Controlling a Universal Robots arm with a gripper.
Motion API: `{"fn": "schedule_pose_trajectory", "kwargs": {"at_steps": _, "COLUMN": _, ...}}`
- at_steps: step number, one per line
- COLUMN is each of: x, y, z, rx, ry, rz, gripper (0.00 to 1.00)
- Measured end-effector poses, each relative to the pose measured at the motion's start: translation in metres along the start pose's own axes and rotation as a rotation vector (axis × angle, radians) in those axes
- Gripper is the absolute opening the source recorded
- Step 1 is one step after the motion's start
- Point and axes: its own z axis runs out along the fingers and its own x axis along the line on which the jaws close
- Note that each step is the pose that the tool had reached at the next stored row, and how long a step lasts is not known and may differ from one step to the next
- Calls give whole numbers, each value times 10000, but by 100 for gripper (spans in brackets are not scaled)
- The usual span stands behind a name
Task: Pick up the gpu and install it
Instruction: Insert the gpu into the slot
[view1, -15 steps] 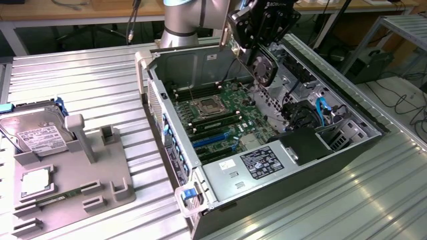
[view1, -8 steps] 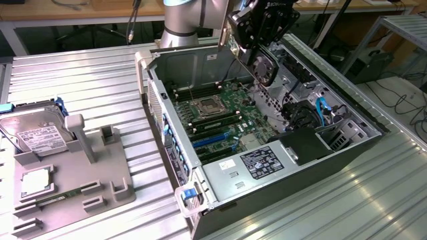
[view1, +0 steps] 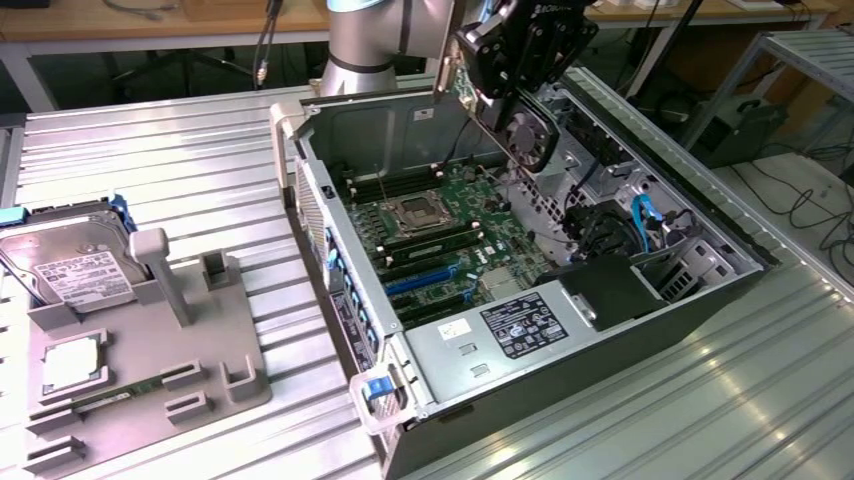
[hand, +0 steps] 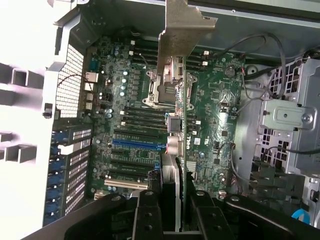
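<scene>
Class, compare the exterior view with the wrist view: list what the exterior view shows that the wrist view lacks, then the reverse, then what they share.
Exterior view: a silver hard drive resting in a grey holder, on the exterior view's left of the open computer case.
Wrist view: the gpu edge-on, its silver bracket at the far end, black fingers pressed to both sides of the card.
Shared: the gripper holding the gpu above the motherboard and its CPU socket.
</scene>
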Motion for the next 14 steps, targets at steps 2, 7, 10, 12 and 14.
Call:
{"fn": "schedule_pose_trajectory", "kwargs": {"at_steps": 2, "x": 0, "y": 0, "z": 0, "rx": -1, "ry": 4, "rz": -77, "gripper": 28}}
{"fn": "schedule_pose_trajectory", "kwargs": {"at_steps": 7, "x": 0, "y": 0, "z": 0, "rx": -5, "ry": 13, "rz": -284, "gripper": 28}}
{"fn": "schedule_pose_trajectory", "kwargs": {"at_steps": 10, "x": 0, "y": 0, "z": 0, "rx": -7, "ry": 18, "rz": -386, "gripper": 28}}
{"fn": "schedule_pose_trajectory", "kwargs": {"at_steps": 12, "x": 0, "y": 0, "z": 0, "rx": -8, "ry": 22, "rz": -465, "gripper": 28}}
{"fn": "schedule_pose_trajectory", "kwargs": {"at_steps": 14, "x": 0, "y": -1, "z": 0, "rx": -10, "ry": 25, "rz": -546, "gripper": 28}}
